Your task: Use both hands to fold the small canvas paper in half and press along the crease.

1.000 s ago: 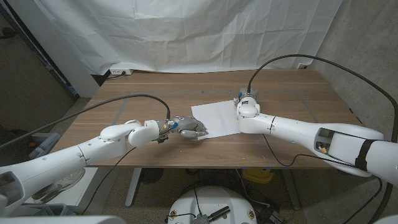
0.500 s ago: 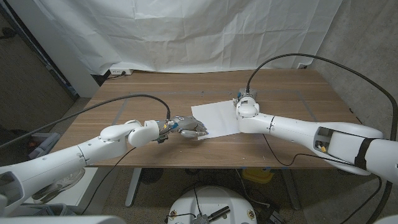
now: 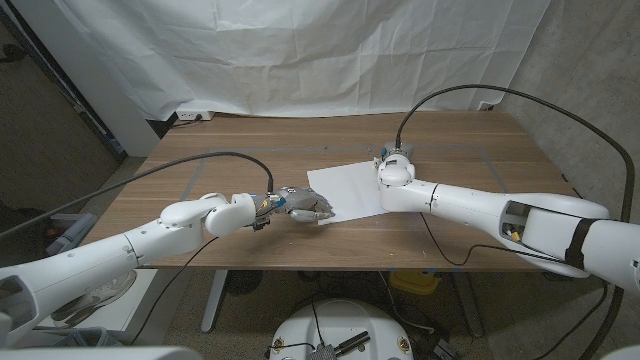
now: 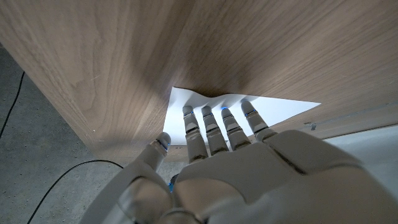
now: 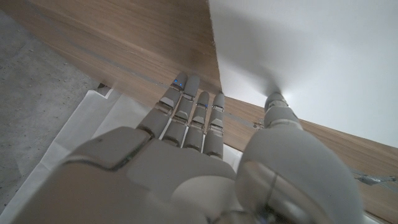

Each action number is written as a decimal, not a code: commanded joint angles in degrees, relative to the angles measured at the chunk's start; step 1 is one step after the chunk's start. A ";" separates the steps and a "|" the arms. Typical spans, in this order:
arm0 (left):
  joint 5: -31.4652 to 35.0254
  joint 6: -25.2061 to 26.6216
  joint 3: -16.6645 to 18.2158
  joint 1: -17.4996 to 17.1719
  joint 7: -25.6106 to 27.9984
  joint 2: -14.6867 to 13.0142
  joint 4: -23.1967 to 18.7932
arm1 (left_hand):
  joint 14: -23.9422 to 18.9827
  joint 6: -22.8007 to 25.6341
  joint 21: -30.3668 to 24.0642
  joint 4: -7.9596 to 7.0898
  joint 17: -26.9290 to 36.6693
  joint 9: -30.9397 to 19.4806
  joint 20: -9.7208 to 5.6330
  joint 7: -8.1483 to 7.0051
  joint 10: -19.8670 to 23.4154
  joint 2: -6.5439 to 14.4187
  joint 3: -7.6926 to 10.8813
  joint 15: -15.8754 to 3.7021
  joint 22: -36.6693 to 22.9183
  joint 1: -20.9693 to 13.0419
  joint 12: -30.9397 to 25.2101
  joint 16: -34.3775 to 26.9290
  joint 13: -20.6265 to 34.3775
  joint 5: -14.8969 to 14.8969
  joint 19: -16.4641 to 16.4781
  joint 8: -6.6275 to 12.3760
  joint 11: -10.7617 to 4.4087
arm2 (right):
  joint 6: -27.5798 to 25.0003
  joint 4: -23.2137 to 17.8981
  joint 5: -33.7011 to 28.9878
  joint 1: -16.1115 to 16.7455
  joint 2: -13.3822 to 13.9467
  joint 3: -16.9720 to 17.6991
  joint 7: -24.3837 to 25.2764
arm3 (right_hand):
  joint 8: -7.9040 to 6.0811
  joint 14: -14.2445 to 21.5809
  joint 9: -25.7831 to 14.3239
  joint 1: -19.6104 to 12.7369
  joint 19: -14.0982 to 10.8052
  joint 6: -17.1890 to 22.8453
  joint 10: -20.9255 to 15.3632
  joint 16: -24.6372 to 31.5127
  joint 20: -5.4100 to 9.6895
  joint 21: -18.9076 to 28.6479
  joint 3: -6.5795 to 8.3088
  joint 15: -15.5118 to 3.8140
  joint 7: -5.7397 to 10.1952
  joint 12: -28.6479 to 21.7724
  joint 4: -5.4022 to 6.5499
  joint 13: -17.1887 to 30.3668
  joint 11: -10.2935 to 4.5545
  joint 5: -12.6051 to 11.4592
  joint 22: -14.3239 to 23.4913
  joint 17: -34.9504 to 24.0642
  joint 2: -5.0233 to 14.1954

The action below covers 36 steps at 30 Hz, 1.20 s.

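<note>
The small white canvas paper (image 3: 348, 186) lies flat and unfolded on the wooden table (image 3: 230, 150), a little right of centre. My left hand (image 3: 305, 205) is at the paper's near left corner; in the left wrist view its straight fingers (image 4: 214, 127) reach over the paper (image 4: 273, 104) with their tips on or just above the sheet. My right hand (image 3: 393, 166) sits at the paper's far right corner. In the right wrist view its fingers (image 5: 189, 109) stretch along the wood beside the paper (image 5: 323, 50), and the thumb tip meets the sheet's edge. Neither hand holds anything.
Black cables (image 3: 230, 156) run over the table along both arms. A white cloth backdrop (image 3: 300, 50) hangs behind the far edge, with a power strip (image 3: 190, 116) at the back left. Bare wood lies left of the paper and behind it.
My right forearm has shifted slightly, but the hand has stayed at the paper's far right corner. The left hand and the paper have not moved.
</note>
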<state>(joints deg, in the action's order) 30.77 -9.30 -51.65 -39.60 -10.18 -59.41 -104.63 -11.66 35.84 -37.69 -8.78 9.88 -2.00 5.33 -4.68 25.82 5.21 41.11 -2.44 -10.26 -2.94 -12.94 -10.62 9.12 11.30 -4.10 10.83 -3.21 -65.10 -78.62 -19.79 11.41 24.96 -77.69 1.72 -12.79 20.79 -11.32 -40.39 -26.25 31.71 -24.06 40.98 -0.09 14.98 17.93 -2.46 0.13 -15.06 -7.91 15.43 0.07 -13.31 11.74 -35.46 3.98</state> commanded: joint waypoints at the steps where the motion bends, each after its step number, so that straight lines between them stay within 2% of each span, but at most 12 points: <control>1: -0.03 -0.04 -0.04 0.08 -0.72 -0.02 0.18 | -0.30 8.39 0.26 -0.13 -0.02 -8.32 0.19 6.75 4.47 2.29 0.44 -4.26 -0.19 0.14 -0.28 0.03 1.72 0.31 0.37 0.33 -0.72 | 0.67 1.36 1.07 -1.51 -0.47 -1.69 -1.69 | -2.38 1.86 -0.23 -2.82 -1.15 8.03 -3.38 2.09 0.05 0.78 0.15 -5.18 -0.14 -1.62 -1.34 0.45 -0.97 -0.32 0.14 -0.48 1.44; 4: 0.07 0.03 -0.05 0.12 -0.72 0.04 0.19 | -0.24 8.39 0.31 -0.13 -0.02 -8.32 0.03 6.72 4.40 2.28 0.46 -4.19 -0.19 0.16 -0.21 0.07 1.72 0.32 0.37 0.30 -0.79 | 1.75 0.47 0.80 -1.02 0.17 -1.27 -0.74 | -3.61 3.41 -0.24 -5.76 -1.67 12.53 -5.16 2.72 0.33 1.10 0.85 -5.81 0.45 -2.33 -2.35 0.45 -1.64 -0.54 0.14 0.09 1.29; 7: 0.07 0.12 -0.08 0.18 -0.92 0.09 0.19 | -0.24 8.28 0.36 -0.12 -0.01 -8.32 0.08 6.51 4.36 2.27 0.48 -4.12 -0.19 0.18 -0.14 0.08 1.72 0.32 0.38 0.24 -0.75 | 2.46 -0.40 0.38 -0.52 0.68 -0.84 0.14 | -4.60 4.86 -0.41 -8.47 -2.29 15.62 -6.73 2.66 0.53 1.45 1.75 -6.38 0.78 -2.88 -2.77 0.37 -2.40 -0.82 0.14 1.06 1.11; 14: 0.32 0.29 -0.25 0.37 -1.29 0.36 0.28 | -0.12 8.13 0.50 -0.12 -0.01 -8.32 -0.04 6.70 4.09 2.25 0.52 -4.15 -0.20 0.23 0.06 0.13 1.73 0.32 0.35 0.14 -0.77 | 4.68 -3.18 -0.75 1.80 2.34 1.42 3.16 | -6.99 7.44 -1.13 -12.19 -3.02 21.01 -9.18 2.48 0.81 1.92 2.58 -7.54 1.65 -3.61 -2.72 0.31 -3.61 -1.16 0.11 2.67 -0.06; 16: 0.41 0.28 -0.32 0.46 -1.43 0.47 0.33 | -0.04 8.17 0.51 -0.12 -0.01 -8.32 -0.07 6.77 4.08 2.25 0.53 -4.13 -0.20 0.23 0.08 0.17 1.73 0.32 0.36 0.16 -0.67 | 6.01 -4.38 -0.49 2.99 3.09 3.10 4.39 | -7.21 7.67 -1.22 -12.36 -3.16 21.36 -9.29 2.41 0.87 1.99 2.63 -7.70 1.63 -3.63 -2.61 0.33 -3.65 -1.19 0.11 2.83 -0.09; 18: 0.51 0.26 -0.40 0.54 -1.51 0.63 0.44 | -0.03 8.17 0.54 -0.12 -0.01 -8.32 -0.03 6.77 4.01 2.24 0.54 -4.10 -0.20 0.24 0.13 0.17 1.74 0.33 0.35 0.15 -0.60 | 7.69 -5.77 0.64 4.76 3.81 6.00 5.98 | -8.16 8.69 -1.56 -13.07 -3.32 22.90 -10.13 2.61 0.92 2.12 3.07 -7.87 1.41 -3.88 -2.23 0.41 -3.84 -1.33 0.11 2.88 0.55; 21: 0.68 0.30 -0.52 0.65 -1.73 0.78 0.48 | -0.01 8.07 0.60 -0.11 -0.01 -8.33 -0.12 6.73 3.92 2.23 0.56 -4.15 -0.20 0.27 0.20 0.18 1.74 0.33 0.35 0.10 -0.62 | 9.85 -7.67 2.28 7.01 4.64 9.78 7.65 | -8.92 9.17 -1.93 -12.43 -3.56 23.74 -11.27 2.67 0.86 2.30 3.11 -7.84 0.92 -4.17 -1.03 0.39 -3.21 -1.21 0.12 2.81 1.77; 23: 0.72 0.36 -0.55 0.67 -1.83 0.84 0.47 | 0.00 7.87 0.64 -0.11 -0.01 -8.33 -0.14 6.72 3.94 2.22 0.57 -4.17 -0.20 0.27 0.22 0.18 1.74 0.33 0.36 0.01 -0.61 | 11.20 -8.88 3.06 8.10 5.18 11.56 8.23 | -9.51 9.76 -2.12 -12.45 -3.61 24.67 -11.88 2.88 0.84 2.38 3.30 -7.81 0.53 -4.32 -0.76 0.38 -2.96 -1.16 0.12 2.68 2.43; 26: 0.73 0.32 -0.59 0.73 -1.91 0.93 0.52 | 0.05 7.83 0.67 -0.10 -0.01 -8.33 -0.18 6.67 3.80 2.22 0.59 -4.19 -0.21 0.29 0.30 0.20 1.75 0.33 0.37 -0.01 -0.58 | 13.29 -10.57 4.52 9.80 5.79 14.46 9.18 | -10.44 10.35 -2.42 -13.58 -3.65 26.01 -13.05 2.73 0.90 2.50 4.27 -7.76 -0.12 -4.62 -1.03 0.34 -2.83 -1.16 0.14 2.74 3.65; 30: 0.80 0.25 -0.65 0.78 -1.93 1.05 0.55 | 0.11 7.83 0.73 -0.09 -0.01 -8.33 -0.21 6.62 3.74 2.22 0.62 -4.20 -0.21 0.30 0.36 0.22 1.75 0.33 0.38 0.00 -0.65 | 15.27 -12.30 6.22 11.59 6.07 17.60 10.12 | -11.15 11.42 -2.64 -14.46 -3.88 27.00 -14.18 2.55 0.96 2.70 5.01 -8.01 -0.49 -4.95 -1.40 0.34 -2.96 -1.06 0.15 3.04 4.00; 36: 0.80 0.24 -0.67 0.76 -1.96 1.11 0.48 | 0.18 7.78 0.81 -0.07 -0.02 -8.33 -0.27 6.57 3.71 2.22 0.66 -4.21 -0.21 0.31 0.41 0.24 1.75 0.33 0.36 -0.02 -0.56 | 16.50 -13.66 6.54 12.89 5.99 19.52 11.45 | -11.76 12.15 -2.87 -14.94 -4.14 27.62 -15.23 2.34 1.02 2.92 5.47 -8.33 -0.91 -5.27 -1.49 0.38 -2.80 -0.81 0.16 3.21 4.09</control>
<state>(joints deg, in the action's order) 31.44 -9.09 -52.20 -38.97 -10.18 -58.59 -104.20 -11.45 35.49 -37.03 -8.94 9.89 -1.99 5.12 -5.14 25.81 5.22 41.27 -2.24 -10.26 -2.94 -12.11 -10.54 8.41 11.30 -3.90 10.40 -3.23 -53.43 -88.57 -15.81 20.59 30.08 -64.22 9.45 -24.10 32.29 -13.99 -54.73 -29.77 58.55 -38.56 43.45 0.93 17.43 22.87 -2.92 -0.58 -19.93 -9.33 15.64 -2.76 -14.19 11.72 -32.11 7.91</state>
